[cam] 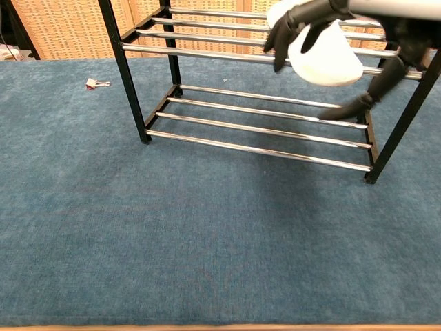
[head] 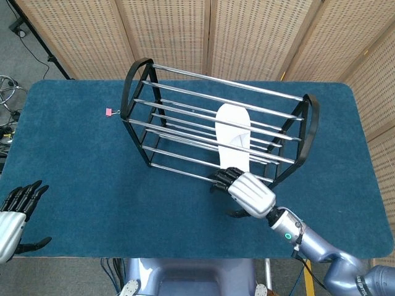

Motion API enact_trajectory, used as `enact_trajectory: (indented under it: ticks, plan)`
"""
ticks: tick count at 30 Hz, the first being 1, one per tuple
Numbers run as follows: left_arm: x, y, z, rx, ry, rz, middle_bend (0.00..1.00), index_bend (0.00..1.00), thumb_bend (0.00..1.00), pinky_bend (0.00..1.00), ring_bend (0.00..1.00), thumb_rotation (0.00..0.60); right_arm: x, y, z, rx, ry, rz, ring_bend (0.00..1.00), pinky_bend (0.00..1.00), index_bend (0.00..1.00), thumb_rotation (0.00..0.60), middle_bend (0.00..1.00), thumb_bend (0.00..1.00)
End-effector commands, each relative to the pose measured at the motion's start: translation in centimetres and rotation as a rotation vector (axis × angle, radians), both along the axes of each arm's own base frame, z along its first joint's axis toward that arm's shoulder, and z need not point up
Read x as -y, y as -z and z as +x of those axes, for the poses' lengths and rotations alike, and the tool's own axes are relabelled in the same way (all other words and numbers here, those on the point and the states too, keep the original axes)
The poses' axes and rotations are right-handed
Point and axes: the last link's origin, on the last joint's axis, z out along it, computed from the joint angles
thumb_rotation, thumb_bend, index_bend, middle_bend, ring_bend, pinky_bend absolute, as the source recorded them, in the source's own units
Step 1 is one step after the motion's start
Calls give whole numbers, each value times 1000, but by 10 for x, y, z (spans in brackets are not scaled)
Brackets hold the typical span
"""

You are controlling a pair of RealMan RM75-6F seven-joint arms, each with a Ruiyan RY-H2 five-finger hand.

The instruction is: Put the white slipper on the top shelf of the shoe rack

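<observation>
— White slipper (head: 232,137) lies on the middle shelf of the shoe rack (head: 137,94), we see, across the chrome bars toward the rack's right end, its rounded end poking out over the front bar.

— We agree. And our right hand (head: 247,191)?

— It sits just in front of the rack, near the slipper's front end, fingers (cam: 284,30) spread apart and holding nothing. From the chest view the dark fingers hang beside the slipper's edge; we cannot tell whether any touches it.

— Where does the rack stand?

— On the blue worktop (head: 74,160), around its middle and a little toward the far edge, set at a slant. Its black end frames are upright.

— And our left hand (head: 15,213)?

— Down at the near left corner of the worktop, well apart from the rack, fingers stretched out and gripping nothing.

— Anything else on the worktop?

— A small pink clip (head: 109,112), just beside the rack's left end frame, toward the left edge.
</observation>
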Motion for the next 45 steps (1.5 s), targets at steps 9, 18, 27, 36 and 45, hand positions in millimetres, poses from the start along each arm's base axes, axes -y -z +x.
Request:
enact_trajectory:
  ticks: [9,18,27,36,45]
  plan:
    - [1,2,1,-4,3,-4,0,0,0,0,0,600,-34,-29,-80,-78,-206,-151,229,239,342,600,251,211]
    - [2,2,2,-6,5,-1,0,0,0,0,0,600,-49,-57,-142,-101,-159,-241,271,239,317,600,291,209]
    - [3,4,4,-8,15,-12,0,0,0,0,0,600,-64,-86,-186,-137,-37,-429,316,273,264,600,302,204]
    - [7,-2,5,-1,30,5,0,0,0,0,0,600,-90,-104,-216,-127,243,-507,178,146,87,600,120,39]
    - [11,-6,6,-44,59,39,0,0,0,0,0,600,-114,-120,-206,-164,492,-504,0,0,0,600,0,0]
